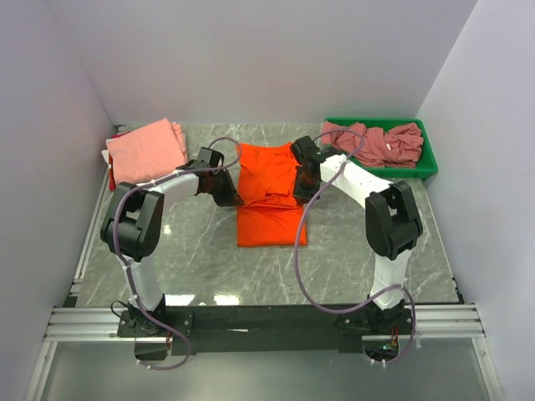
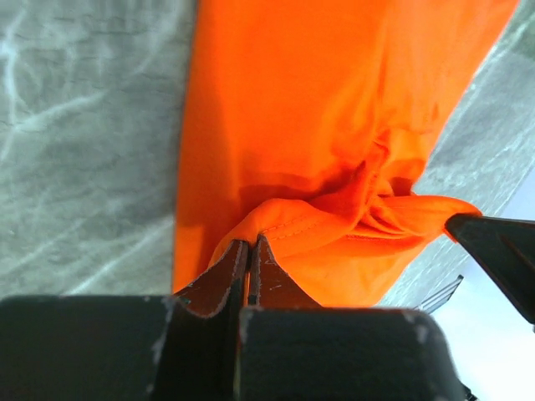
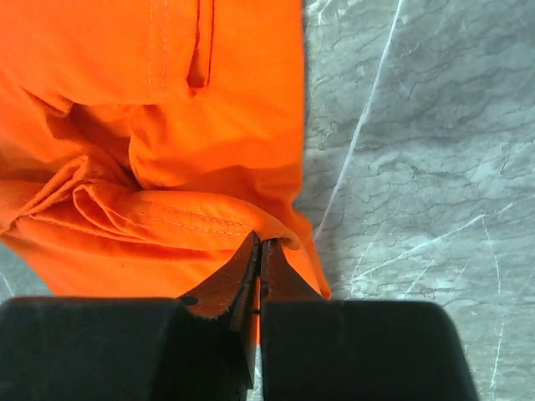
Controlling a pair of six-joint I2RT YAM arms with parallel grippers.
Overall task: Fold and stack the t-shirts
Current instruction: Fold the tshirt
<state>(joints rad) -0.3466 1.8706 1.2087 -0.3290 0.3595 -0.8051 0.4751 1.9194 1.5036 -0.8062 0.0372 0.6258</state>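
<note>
Jaws on both arms are pressed together on cloth. The left gripper (image 1: pixel 231 194) pinches a hemmed fold at the left edge of the orange shirt (image 1: pixel 269 219). The right gripper (image 1: pixel 303 185) pinches a like fold at its right edge. Each wrist view shows the fingertips closed with only fabric between them. The orange shirt lies in the middle of the table (image 1: pixel 376 246). Its middle is bunched into a rumpled ridge running between the two grippers, and its near part lies flat toward the arm bases. A pink shirt (image 1: pixel 146 149) lies at the far left corner, well apart from the orange one. Mauve shirts (image 1: pixel 376 142) sit crumpled in the bin (image 1: pixel 430 165) at the far right corner, just beyond the right arm.
</note>
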